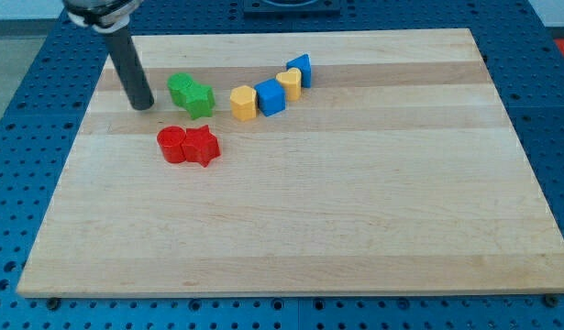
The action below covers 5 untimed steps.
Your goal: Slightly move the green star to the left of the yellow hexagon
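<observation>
The rod has no gripper, so nothing is held. The tip [142, 105] sits in the upper left, just left of the green blocks. The green star [199, 99] is left of the yellow hexagon [244, 103]. Next it likely needs only a small, careful push.

board: pale wooden board [355, 220] on blue pegboard
near top-left corner: green cylinder [180, 88] touching green star [199, 99]; red cylinder [172, 145] touching red star [201, 145]
top edge row: yellow hexagon [244, 103], blue cube [271, 96], yellow heart [290, 82], blue triangle [301, 68]
</observation>
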Each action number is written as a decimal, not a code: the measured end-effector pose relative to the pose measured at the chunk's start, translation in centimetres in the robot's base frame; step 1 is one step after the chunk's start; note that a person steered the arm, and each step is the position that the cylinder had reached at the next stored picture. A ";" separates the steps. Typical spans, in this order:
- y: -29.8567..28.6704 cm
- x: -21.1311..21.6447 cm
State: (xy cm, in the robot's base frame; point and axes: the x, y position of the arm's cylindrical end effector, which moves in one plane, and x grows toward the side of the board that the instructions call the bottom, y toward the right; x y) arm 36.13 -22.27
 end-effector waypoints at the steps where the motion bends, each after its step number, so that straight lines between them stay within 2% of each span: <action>1: 0.2 2.0; 5: 6.0 2.0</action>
State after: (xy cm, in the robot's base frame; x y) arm 38.13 -16.24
